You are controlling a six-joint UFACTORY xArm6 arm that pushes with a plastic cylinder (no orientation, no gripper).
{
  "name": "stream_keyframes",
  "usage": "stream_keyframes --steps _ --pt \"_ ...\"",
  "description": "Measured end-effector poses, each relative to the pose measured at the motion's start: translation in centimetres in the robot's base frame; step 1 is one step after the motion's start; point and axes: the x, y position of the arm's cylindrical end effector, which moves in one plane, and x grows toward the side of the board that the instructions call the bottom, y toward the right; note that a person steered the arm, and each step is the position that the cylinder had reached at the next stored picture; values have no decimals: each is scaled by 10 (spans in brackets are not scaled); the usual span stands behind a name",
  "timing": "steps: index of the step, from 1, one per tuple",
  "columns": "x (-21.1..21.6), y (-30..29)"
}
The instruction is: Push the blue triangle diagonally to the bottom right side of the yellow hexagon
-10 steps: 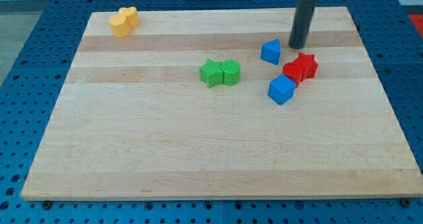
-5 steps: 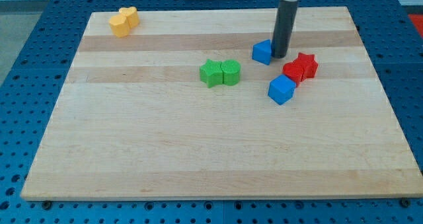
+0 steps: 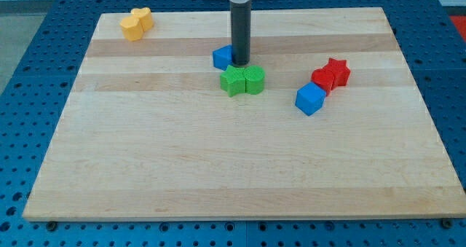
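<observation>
The blue triangle [image 3: 222, 57] lies on the wooden board [image 3: 218, 159], left of centre near the view's top, just above the green blocks. My tip [image 3: 240, 63] touches the triangle's right side and partly hides it. The yellow hexagon [image 3: 132, 28] sits at the board's top left corner, touching a second yellow block [image 3: 143, 16] on its upper right. The triangle is well to the right of and a little below the hexagon.
Two green blocks [image 3: 242, 80] sit side by side just below my tip. A red star [image 3: 337, 70] and another red block [image 3: 322, 79] touch each other at the right, with a blue cube [image 3: 309, 99] just below them.
My tip has moved left across the board, pushing the blue triangle from beside the red blocks to just above the green blocks. The other blocks have not moved.
</observation>
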Motion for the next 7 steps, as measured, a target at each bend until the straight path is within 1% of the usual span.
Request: stream_keyframes --steps 4,6,7 --pt "-3 -95" --pt "-24 -101" --pt "-23 -111"
